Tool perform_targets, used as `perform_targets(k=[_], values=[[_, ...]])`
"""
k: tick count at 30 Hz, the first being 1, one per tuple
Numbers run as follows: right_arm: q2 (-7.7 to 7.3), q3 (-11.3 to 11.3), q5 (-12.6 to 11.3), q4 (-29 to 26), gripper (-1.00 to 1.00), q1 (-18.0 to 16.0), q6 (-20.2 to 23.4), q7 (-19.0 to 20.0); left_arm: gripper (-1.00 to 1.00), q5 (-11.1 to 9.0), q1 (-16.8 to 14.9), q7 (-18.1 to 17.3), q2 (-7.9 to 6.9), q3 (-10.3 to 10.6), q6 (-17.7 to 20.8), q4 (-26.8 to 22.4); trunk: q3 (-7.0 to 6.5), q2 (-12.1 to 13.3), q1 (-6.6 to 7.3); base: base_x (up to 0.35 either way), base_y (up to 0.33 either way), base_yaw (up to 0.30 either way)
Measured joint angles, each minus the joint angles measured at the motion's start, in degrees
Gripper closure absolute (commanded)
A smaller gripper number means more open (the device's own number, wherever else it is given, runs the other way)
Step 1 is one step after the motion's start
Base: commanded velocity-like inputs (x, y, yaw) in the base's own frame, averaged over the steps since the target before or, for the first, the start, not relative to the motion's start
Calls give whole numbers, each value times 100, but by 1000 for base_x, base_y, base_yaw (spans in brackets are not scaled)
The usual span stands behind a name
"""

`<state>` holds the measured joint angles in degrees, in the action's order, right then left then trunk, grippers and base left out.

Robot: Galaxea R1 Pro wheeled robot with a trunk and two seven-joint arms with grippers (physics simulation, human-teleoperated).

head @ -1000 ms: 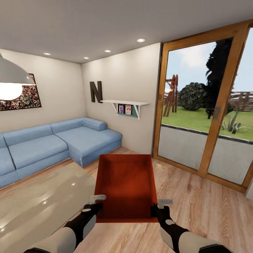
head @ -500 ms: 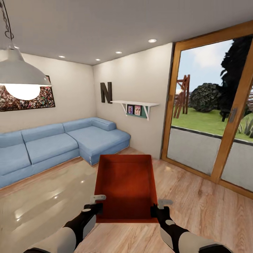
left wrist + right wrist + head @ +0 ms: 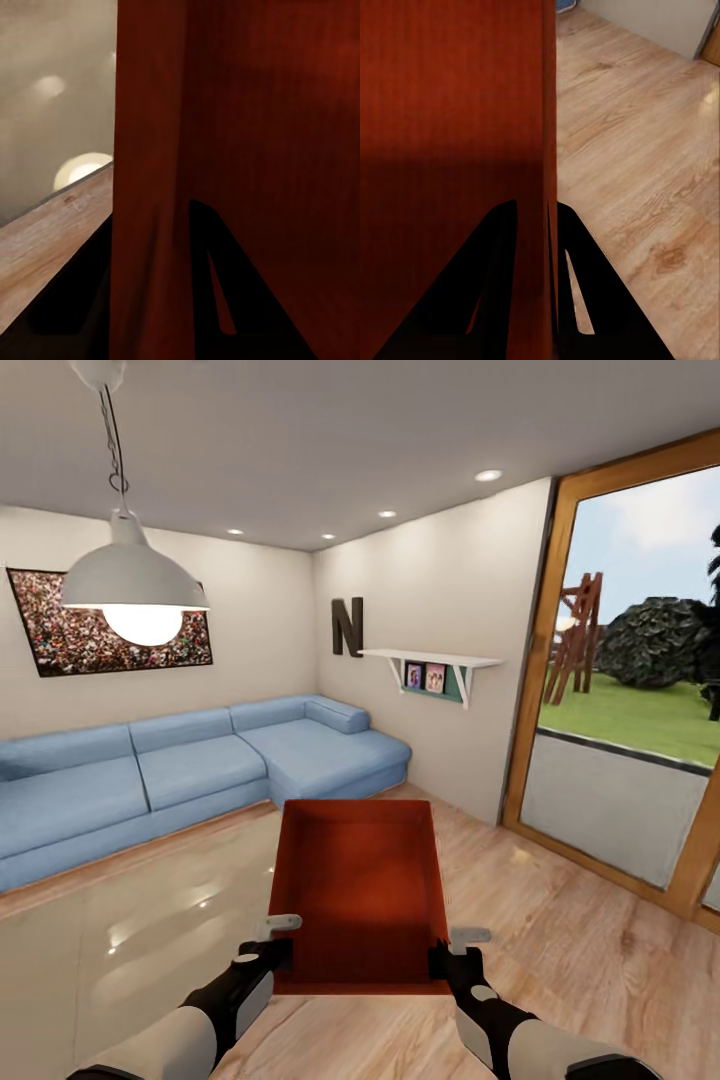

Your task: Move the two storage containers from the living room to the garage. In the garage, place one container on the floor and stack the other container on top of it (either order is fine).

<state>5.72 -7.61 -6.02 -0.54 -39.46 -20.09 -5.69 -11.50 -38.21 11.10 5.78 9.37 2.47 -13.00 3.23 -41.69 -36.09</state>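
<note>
Carrying one storage container in both grippers, low centre of the head view, open top up, inside empty. Left gripper clamps the near left corner wall; right gripper clamps the near right corner wall. Left wrist view: dark fingers straddle the red-orange container wall, one each side, closed on it. Right wrist view: same picture, fingers pinch the thin wall edge, inside of the bin on one side, floor on the other.

Container hangs above the wood-plank floor, touching nothing but the grippers.

Surroundings are the living room: blue sectional sofa across mid left, glossy glass coffee table at lower left just beside the container's left side. Pendant lamp at upper left, lit. Framed picture on the back wall behind it. Letter N and a white wall shelf with small photos on the side wall. Wood-framed glass door at right, lawn and bushes outside.
</note>
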Motion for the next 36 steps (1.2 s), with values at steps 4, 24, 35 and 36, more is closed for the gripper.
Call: perform_targets(k=[4,24,35,36], values=[[0,1,0,0,100,0,0,0,100,-1,0,1,0,3,1,-2,-15,0,0,0,0,290],[-1,0,4,5,100,0,0,4,100,0,0,-1,0,-1,-3,9,-91,0,0,0,0,290],[-1,-1,3,5,100,0,-1,4,100,0,0,0,1,-2,-4,9,-132,0,0,0,0,290],[-1,-1,3,6,100,0,-1,4,100,0,0,0,1,-1,-4,9,-135,0,0,0,0,290]])
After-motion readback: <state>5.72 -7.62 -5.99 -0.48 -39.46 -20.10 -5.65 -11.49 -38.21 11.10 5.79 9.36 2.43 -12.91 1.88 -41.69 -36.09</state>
